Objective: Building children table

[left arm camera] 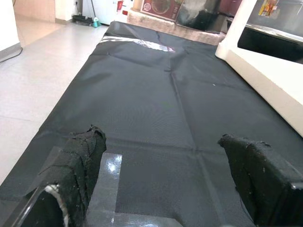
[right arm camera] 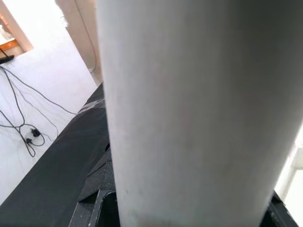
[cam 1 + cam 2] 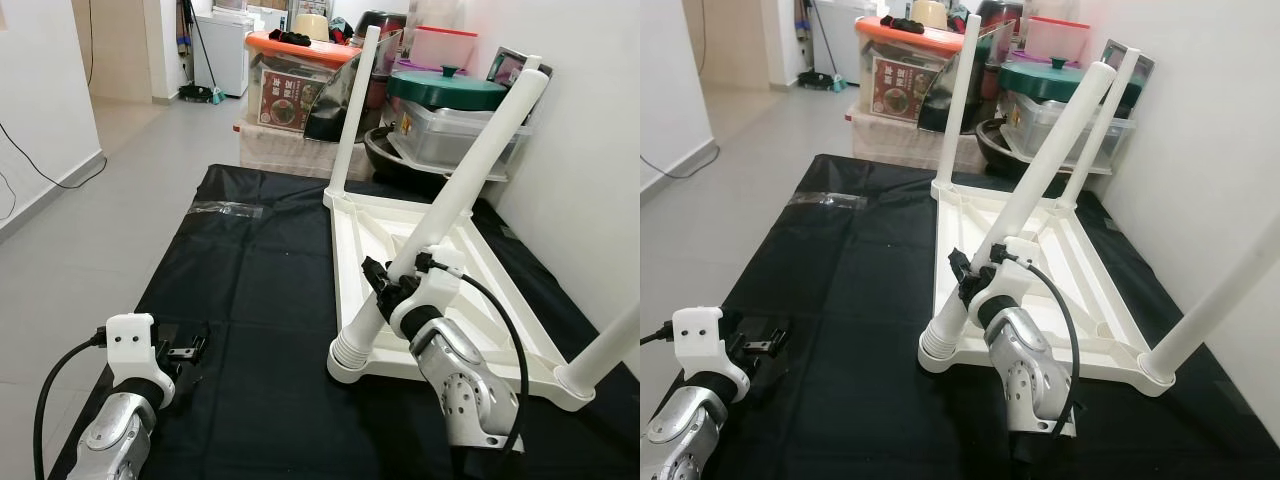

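4 legs show on the upturned tabletop (image 3: pixel 500 300), which lies underside-up on the black mat (image 3: pixel 250 290) near the wall. The right gripper (image 3: pixel 392 282) is clamped around the near leg (image 3: pixel 440 215) low on its shaft, just above the ribbed collar where it meets the near-left corner socket. In the right wrist view the leg (image 2: pixel 189 113) stands right against the camera. The left gripper (image 3: pixel 185 352) rests low over the mat, well apart from the table, fingers (image 1: pixel 85 156) spread and holding nothing.

Risks, as I judge them: the near leg leans instead of standing square to the top. If it is pushed or twisted while off-axis, it could jam or cross in the socket, or pop out. The tabletop is not held by the other arm, so a sideways shove could slide it on the mat or lift that corner. The grip is low on a smooth round shaft, so the fingers could slip around it when turning.

Direction: the near leg's long axis runs from the near-left corner up and away toward the right, its free end pointing at the wall and the storage boxes (image 3: pixel 300 80). The far-left leg (image 3: pixel 352 110) stands close to upright. The tabletop's long side runs away from the robot.
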`<state>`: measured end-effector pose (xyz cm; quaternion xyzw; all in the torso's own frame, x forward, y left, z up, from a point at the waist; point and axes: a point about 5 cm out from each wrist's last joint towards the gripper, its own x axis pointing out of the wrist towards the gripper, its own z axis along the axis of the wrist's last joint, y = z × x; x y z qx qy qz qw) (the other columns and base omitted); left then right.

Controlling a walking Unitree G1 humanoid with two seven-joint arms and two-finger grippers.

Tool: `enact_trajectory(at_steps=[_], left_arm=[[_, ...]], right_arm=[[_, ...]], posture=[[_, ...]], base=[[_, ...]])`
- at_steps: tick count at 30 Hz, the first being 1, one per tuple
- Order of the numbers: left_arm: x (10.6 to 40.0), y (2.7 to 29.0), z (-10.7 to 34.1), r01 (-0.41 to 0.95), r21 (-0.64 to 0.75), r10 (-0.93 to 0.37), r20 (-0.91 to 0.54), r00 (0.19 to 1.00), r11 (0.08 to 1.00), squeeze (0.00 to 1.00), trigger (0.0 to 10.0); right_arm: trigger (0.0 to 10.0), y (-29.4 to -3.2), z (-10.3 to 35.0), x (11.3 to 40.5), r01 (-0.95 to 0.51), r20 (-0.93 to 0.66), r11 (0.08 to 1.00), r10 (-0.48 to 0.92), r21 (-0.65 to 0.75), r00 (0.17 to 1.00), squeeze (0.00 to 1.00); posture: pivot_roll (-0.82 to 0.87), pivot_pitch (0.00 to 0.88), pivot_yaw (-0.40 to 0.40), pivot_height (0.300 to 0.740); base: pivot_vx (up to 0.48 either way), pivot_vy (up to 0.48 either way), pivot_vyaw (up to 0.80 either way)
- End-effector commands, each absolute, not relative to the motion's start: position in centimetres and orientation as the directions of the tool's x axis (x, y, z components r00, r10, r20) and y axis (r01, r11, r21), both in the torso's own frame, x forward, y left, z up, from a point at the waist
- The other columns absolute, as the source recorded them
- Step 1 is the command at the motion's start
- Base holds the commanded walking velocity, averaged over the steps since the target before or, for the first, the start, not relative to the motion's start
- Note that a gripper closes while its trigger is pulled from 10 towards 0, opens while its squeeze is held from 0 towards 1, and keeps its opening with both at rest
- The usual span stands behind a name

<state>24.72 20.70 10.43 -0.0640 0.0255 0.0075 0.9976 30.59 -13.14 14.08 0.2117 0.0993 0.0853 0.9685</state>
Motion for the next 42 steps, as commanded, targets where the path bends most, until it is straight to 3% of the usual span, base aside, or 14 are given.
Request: enact_trajectory(at_steps=[1,4,10,15,21,24,27,42], left_arm=[[25.1,20.4,10.4,-0.01,-0.123,0.003,-0.055,0.998,0.992,0.0,10.0],[25.2,20.4,10.4,-0.01,-0.124,0.004,-0.052,0.999,0.992,0.0,10.0],[25.4,20.4,10.6,-0.004,-0.122,-0.002,-0.047,0.999,0.992,0.0,10.0],[25.8,20.0,11.0,0.016,-0.126,-0.019,-0.023,1.0,0.992,0.0,10.0],[27.7,15.1,13.7,0.281,-0.114,-0.268,0.115,0.957,0.953,0.0,10.0],[27.8,14.6,14.0,0.311,-0.108,-0.297,0.127,0.946,0.944,0.0,10.0],[28.2,13.5,15.8,0.441,-0.062,-0.423,0.185,0.887,0.896,0.0,10.0],[27.8,12.8,15.5,0.687,0.007,-0.684,0.101,0.722,0.726,0.0,10.0]], right_arm=[[0.0,-13.4,8.3,28.8,0.014,-0.45,0.905,0.197,0.424,0.871,0.0],[0.0,-13.4,8.4,29.0,0.015,-0.44,0.903,0.194,0.428,0.877,0.0],[0.0,-12.5,9.9,29.3,-0.123,-0.325,0.937,0.234,0.328,0.916,0.0],[0.0,-12.8,10.3,29.3,-0.117,-0.315,0.938,0.224,0.325,0.922,0.0],[0.0,-12.2,17.0,32.8,-0.115,-0.112,0.858,0.195,0.5,0.974,0.0],[0.0,-12.0,17.9,33.2,-0.128,-0.083,0.848,0.197,0.515,0.977,0.0],[0.0,-11.5,21.8,33.7,-0.218,0.03,0.812,0.241,0.541,0.97,0.0],[0.0,-10.6,24.0,33.8,-0.325,0.069,0.808,0.336,0.491,0.939,0.0]], posture=[[0.2,0.0,-0.115,0.74],[0.2,0.0,-0.11,0.74],[0.2,0.0,-0.104,0.74],[0.2,0.0,-0.109,0.74],[0.15,0.0,-0.083,0.74],[0.15,0.0,-0.083,0.74],[0.15,0.0,-0.086,0.74],[0.15,0.0,-0.078,0.74]], base=[[0.0,0.0,0.0],[0.0,0.0,0.0],[0.0,0.0,0.0],[0.0,0.0,0.0],[0.0,0.0,0.0],[0.0,0.0,0.0],[0.0,0.0,0.0],[0.0,0.0,0.0]])
